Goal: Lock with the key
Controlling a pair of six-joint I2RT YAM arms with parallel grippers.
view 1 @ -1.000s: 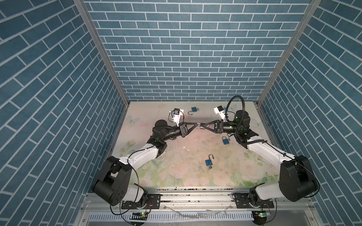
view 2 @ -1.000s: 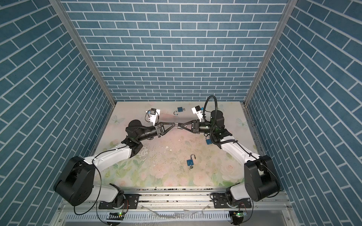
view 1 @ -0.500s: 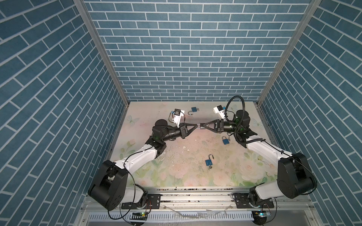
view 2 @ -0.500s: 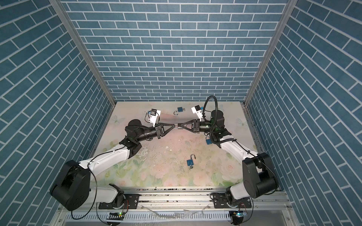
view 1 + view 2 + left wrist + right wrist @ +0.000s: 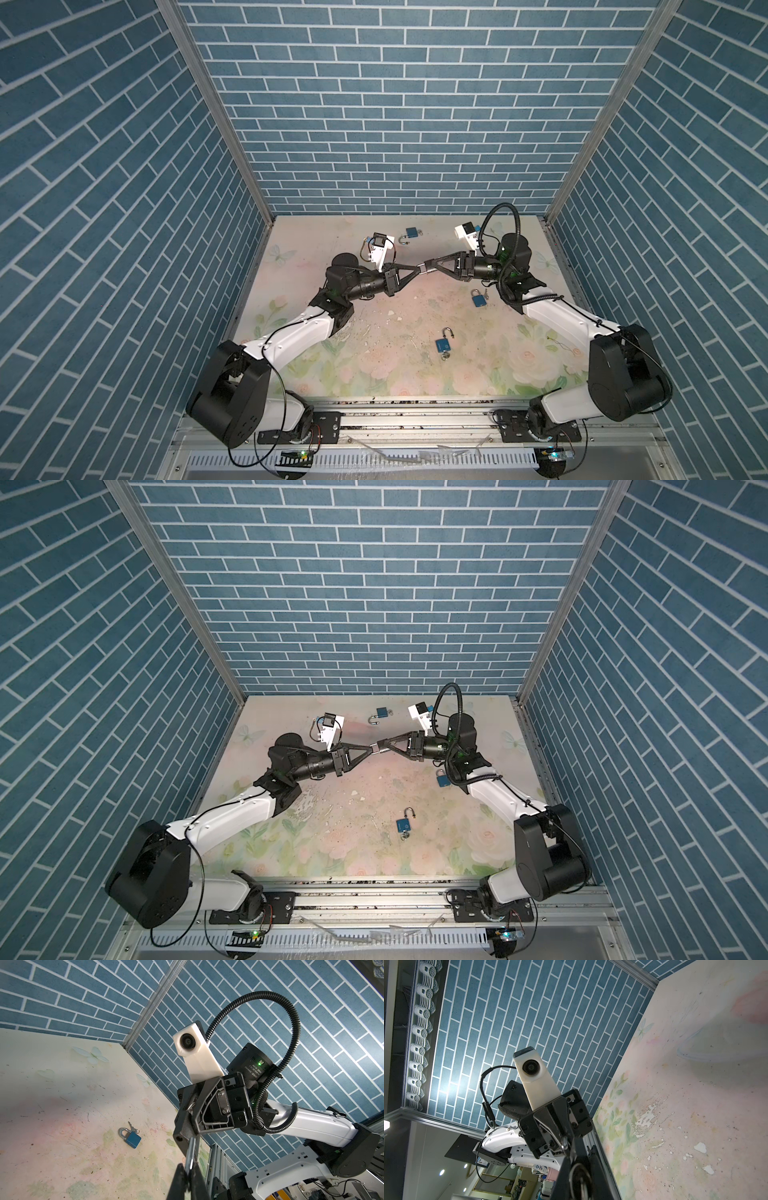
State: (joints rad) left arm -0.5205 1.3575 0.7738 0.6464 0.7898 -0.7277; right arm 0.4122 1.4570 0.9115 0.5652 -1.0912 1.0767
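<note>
left gripper [image 5: 417, 267] jaws shut on curved end of a silver shackle, right gripper [image 5: 427, 264] jaws pinching its other end. Mid-air handover, likely reorienting it.

Bright, even, diffuse from above in both top views; sharp across table [image 5: 374, 365], only faint soft shadows beneath arms [image 5: 299, 336]. Wide-angle bowing toward edges in wrist views. Hot glare patch on brick wall [image 5: 450, 1086] in right wrist view; broad soft shadow on table near its corner; nearest foreground blurred.

Left gripper [image 5: 564, 1143] closed, tip to tip with right gripper [image 5: 574, 1154] clamping a silver shackle [image 5: 579, 1169], worn floral mat [image 5: 685, 1126] alongside
</note>
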